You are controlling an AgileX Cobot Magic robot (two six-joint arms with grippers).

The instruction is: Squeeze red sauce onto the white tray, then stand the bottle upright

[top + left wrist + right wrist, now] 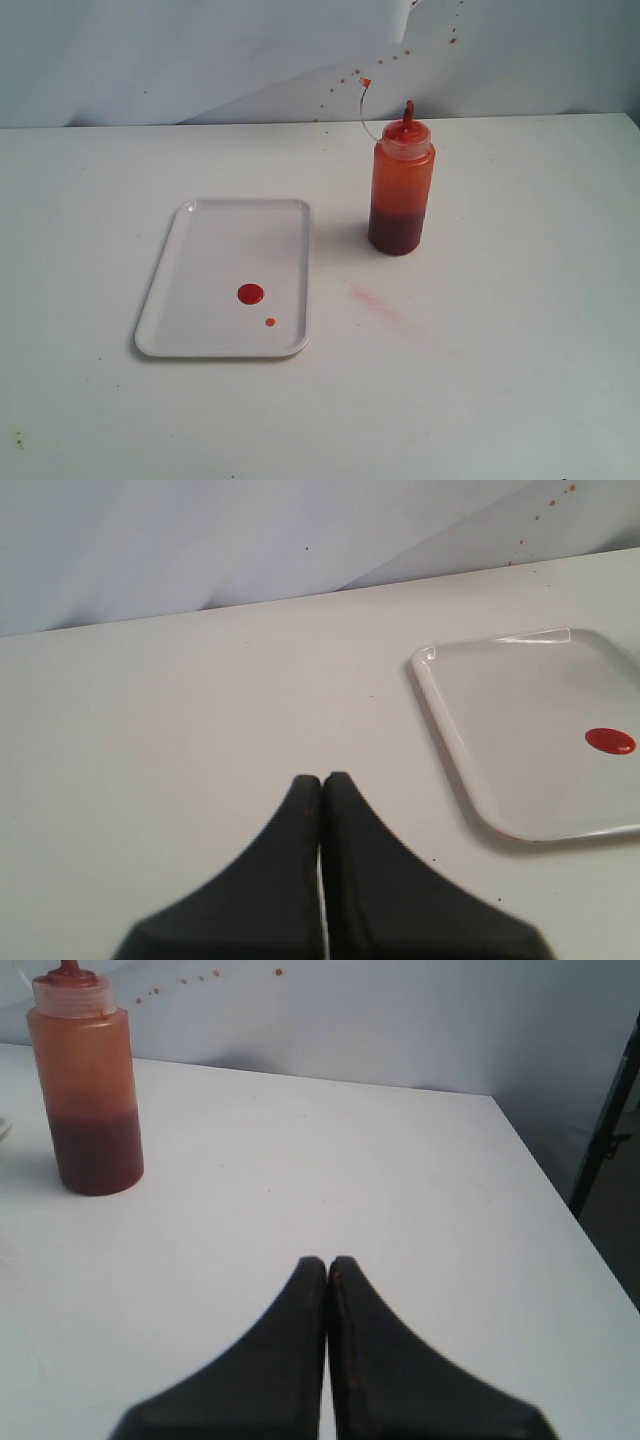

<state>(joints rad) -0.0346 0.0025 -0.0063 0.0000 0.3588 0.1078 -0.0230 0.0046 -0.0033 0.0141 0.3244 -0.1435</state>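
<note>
The white tray [225,280] lies flat on the table, left of centre. On it sit a round blob of red sauce [250,294] and a smaller drop beside it. The bottle [401,185] stands upright to the tray's right, dark sauce filling its lower part, its cap hanging on a thin tether behind. Neither arm shows in the exterior view. My left gripper [322,779] is shut and empty, left of the tray [520,730] and the red sauce [609,741]. My right gripper [327,1262] is shut and empty, well apart from the bottle [87,1085].
A faint pinkish smear [385,305] marks the table right of the tray. Small sauce specks dot the backdrop [345,85] behind the bottle. The table's right edge [560,1220] drops off beside a dark stand [608,1120].
</note>
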